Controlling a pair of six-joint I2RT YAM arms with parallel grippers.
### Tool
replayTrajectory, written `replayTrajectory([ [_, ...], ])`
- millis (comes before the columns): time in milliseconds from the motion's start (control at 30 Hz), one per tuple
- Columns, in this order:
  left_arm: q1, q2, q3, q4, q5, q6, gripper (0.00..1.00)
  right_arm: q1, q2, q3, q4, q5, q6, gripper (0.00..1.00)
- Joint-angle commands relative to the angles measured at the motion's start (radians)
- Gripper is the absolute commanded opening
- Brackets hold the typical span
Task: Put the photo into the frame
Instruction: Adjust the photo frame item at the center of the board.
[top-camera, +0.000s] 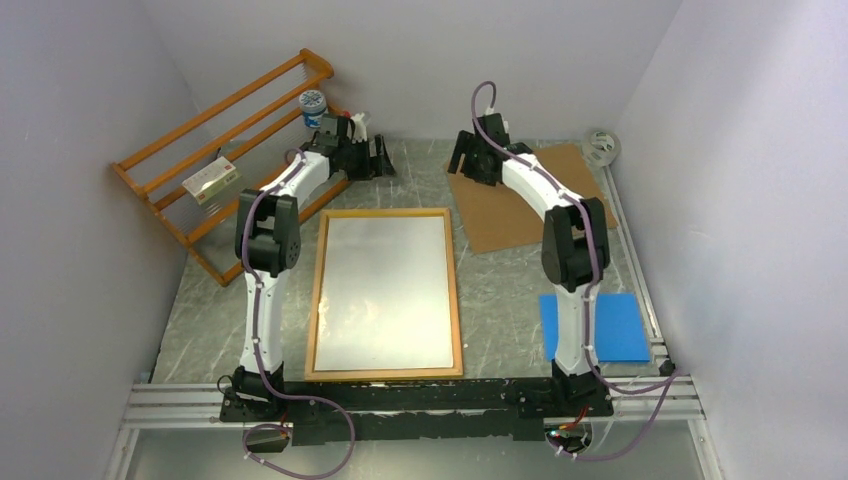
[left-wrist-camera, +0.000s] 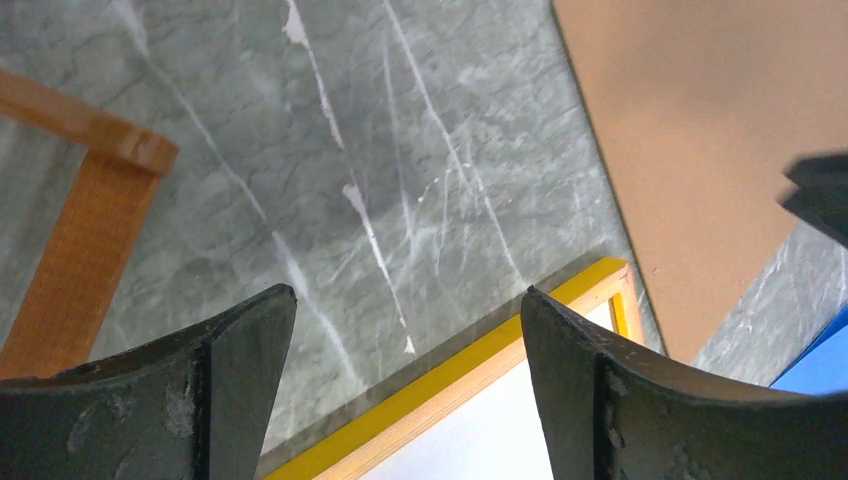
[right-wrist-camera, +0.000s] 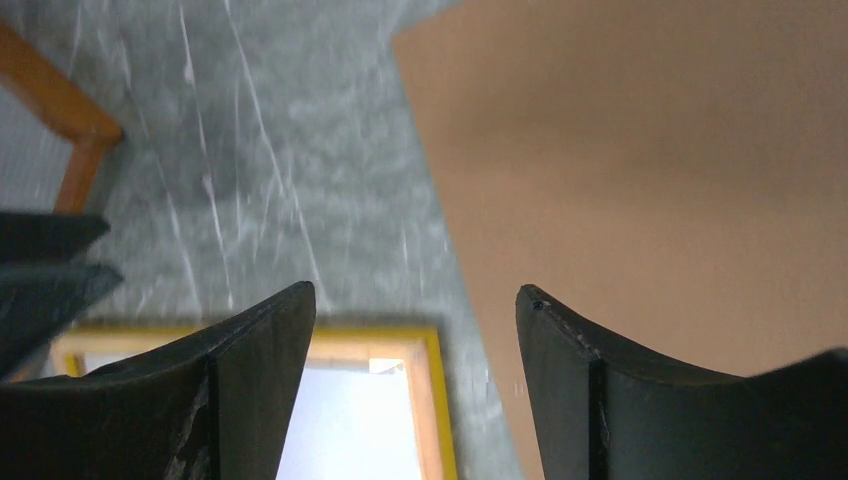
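Note:
The frame (top-camera: 458, 300) lies flat in the middle of the table, wood back up, with its yellow edge showing in the left wrist view (left-wrist-camera: 440, 388) and the right wrist view (right-wrist-camera: 437, 400). The photo (top-camera: 385, 295) lies inside it, plain white back up, and fills the opening; it also shows in both wrist views (left-wrist-camera: 500, 440) (right-wrist-camera: 350, 430). My left gripper (top-camera: 378, 158) (left-wrist-camera: 407, 300) is open and empty above the table beyond the middle of the frame's far edge. My right gripper (top-camera: 464, 160) (right-wrist-camera: 415, 290) is open and empty beyond the far right corner, at the brown board's edge.
The brown backing board (top-camera: 535, 200) (right-wrist-camera: 650, 150) lies at the back right. A blue sheet (top-camera: 595, 327) lies front right. The orange slatted rack (top-camera: 190, 170) leans at the left wall with a small box on it. A tape roll (top-camera: 601, 147) sits in the back right corner.

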Motion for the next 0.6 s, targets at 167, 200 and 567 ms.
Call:
replayTrajectory([
  [167,-0.018,-0.042,-0.065,0.044,0.054,-0.02,0.87,0.006,0.23,0.209,0.251,0.079,-0.126,0.74],
  [200,-0.019,-0.048,-0.078,0.042,0.058,-0.018,0.87,0.006,0.241,0.212,0.288,0.077,-0.122,0.74],
  [567,-0.022,-0.08,-0.141,0.005,0.042,-0.002,0.86,-0.003,0.482,0.451,0.326,0.063,-0.067,0.74],
])
